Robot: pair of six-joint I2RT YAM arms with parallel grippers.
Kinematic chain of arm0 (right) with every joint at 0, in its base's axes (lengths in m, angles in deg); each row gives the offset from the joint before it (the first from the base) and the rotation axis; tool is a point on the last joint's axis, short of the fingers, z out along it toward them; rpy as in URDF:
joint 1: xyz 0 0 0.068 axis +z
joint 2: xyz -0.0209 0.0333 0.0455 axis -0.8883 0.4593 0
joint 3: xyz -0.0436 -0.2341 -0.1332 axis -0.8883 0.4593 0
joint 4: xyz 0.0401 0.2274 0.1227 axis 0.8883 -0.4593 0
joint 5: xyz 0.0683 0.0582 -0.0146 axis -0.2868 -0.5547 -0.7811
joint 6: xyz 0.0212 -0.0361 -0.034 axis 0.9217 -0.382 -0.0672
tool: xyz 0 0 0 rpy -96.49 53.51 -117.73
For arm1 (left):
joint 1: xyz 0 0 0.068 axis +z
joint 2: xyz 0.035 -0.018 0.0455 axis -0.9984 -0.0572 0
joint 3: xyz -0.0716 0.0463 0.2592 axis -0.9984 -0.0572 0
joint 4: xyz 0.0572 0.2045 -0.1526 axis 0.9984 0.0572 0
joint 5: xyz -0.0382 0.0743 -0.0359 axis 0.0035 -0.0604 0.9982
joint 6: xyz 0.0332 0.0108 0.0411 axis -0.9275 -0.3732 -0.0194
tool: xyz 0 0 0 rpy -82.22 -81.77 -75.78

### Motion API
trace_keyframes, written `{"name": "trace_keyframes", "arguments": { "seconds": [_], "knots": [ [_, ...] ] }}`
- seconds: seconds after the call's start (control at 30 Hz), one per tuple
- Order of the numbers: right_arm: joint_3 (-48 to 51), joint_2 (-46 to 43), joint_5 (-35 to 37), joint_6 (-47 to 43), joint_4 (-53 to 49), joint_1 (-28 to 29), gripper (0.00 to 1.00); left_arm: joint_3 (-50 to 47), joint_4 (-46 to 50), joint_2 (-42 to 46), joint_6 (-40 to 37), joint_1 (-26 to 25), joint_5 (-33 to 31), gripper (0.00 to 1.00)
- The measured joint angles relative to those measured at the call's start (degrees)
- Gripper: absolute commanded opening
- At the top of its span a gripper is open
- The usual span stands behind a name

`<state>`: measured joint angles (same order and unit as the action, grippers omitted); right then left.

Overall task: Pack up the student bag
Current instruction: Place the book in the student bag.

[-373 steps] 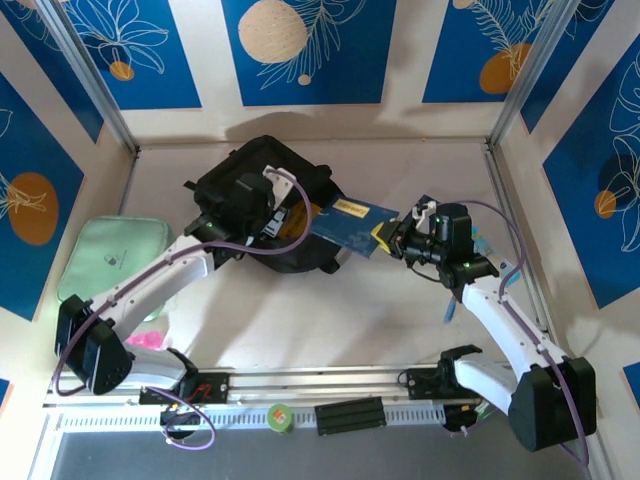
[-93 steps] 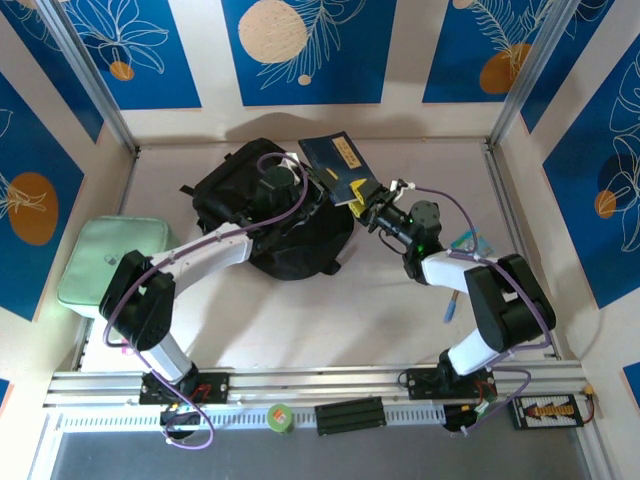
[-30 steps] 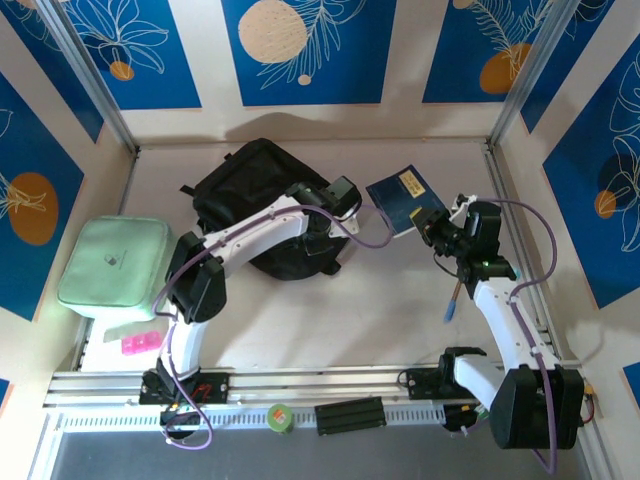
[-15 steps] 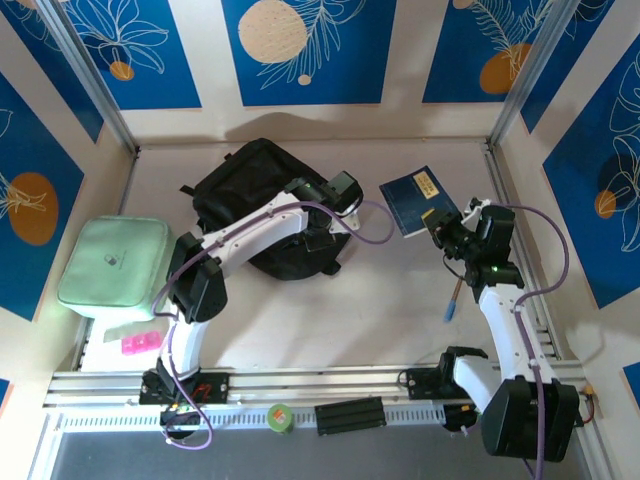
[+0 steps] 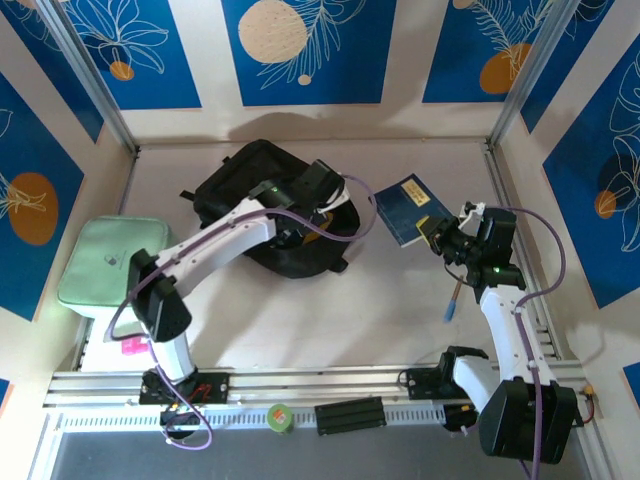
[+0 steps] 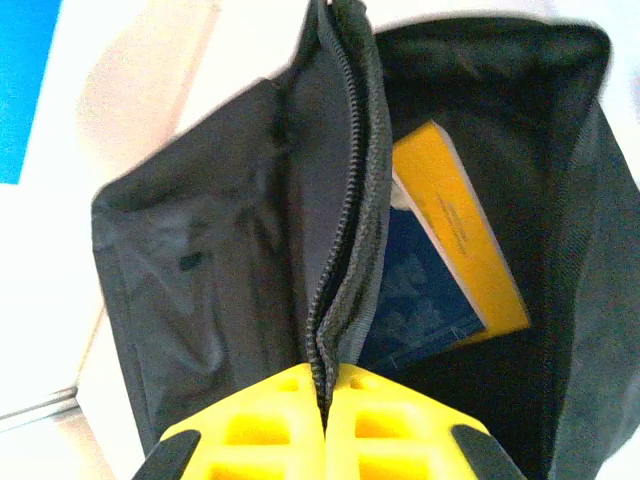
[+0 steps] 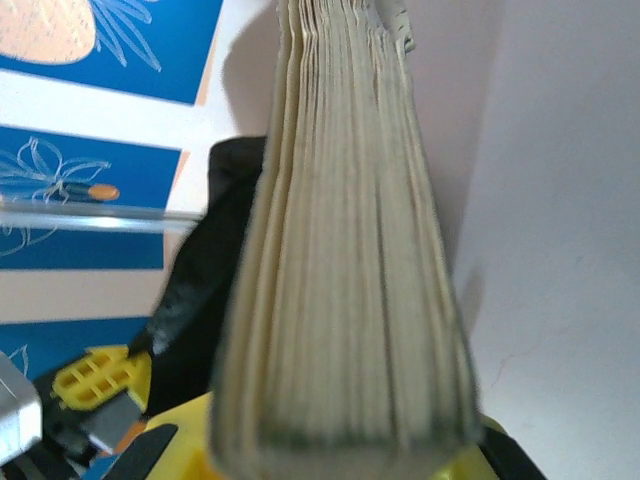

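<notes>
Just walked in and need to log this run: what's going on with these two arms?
The left gripper is shut on the zipper edge of the large black soft fabric backpack. A yellow-and-blue book already lies inside. The right gripper grips a thick dark blue book with a yellow label, held right of the backpack and not yet in it.

The tabletop [image 5: 330,320] is just a plain pale beige surface. The black student bag [image 5: 235,180] is slumped on it toward the back, a bit left of centre. A mint-green padded pouch [image 5: 100,262] lies flat over at the left edge, apart from the bag. There's some small pink thing [image 5: 130,346] just in front of the pouch, too small to tell what it is. On the right side a thin blue pen [image 5: 453,300] lies by itself, near the wall.
</notes>
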<state>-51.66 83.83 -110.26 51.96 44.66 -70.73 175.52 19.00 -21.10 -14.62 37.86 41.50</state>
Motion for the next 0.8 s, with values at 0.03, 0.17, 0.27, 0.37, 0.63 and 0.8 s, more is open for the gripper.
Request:
{"name": "trace_keyframes", "arguments": {
  "seconds": [0.03,0.17,0.27,0.37,0.63,0.8],
  "knots": [
    [0.0,0.3,-1.2,-0.1,0.0,0.5,0.07,-1.9,-2.6,1.5,1.2,0.0,-0.3,0.00],
    [0.0,2.3,-3.9,0.4,0.2,5.3,0.07,-9.7,-11.5,6.0,4.7,0.0,-0.7,0.00],
    [0.0,4.0,-3.9,1.1,0.3,10.5,0.07,-14.7,-17.1,8.2,5.9,0.0,0.5,0.00],
    [-0.2,6.8,-3.8,1.9,0.7,14.6,0.07,-18.2,-20.8,9.9,6.1,0.0,2.0,0.00],
    [-8.7,20.5,-3.3,4.0,1.3,19.8,0.07,-22.3,-25.8,12.6,5.9,0.0,4.7,0.00],
    [-17.7,31.5,-3.6,4.7,2.0,22.8,0.06,-24.6,-28.0,14.2,5.5,0.0,5.4,0.00]
  ]
}}
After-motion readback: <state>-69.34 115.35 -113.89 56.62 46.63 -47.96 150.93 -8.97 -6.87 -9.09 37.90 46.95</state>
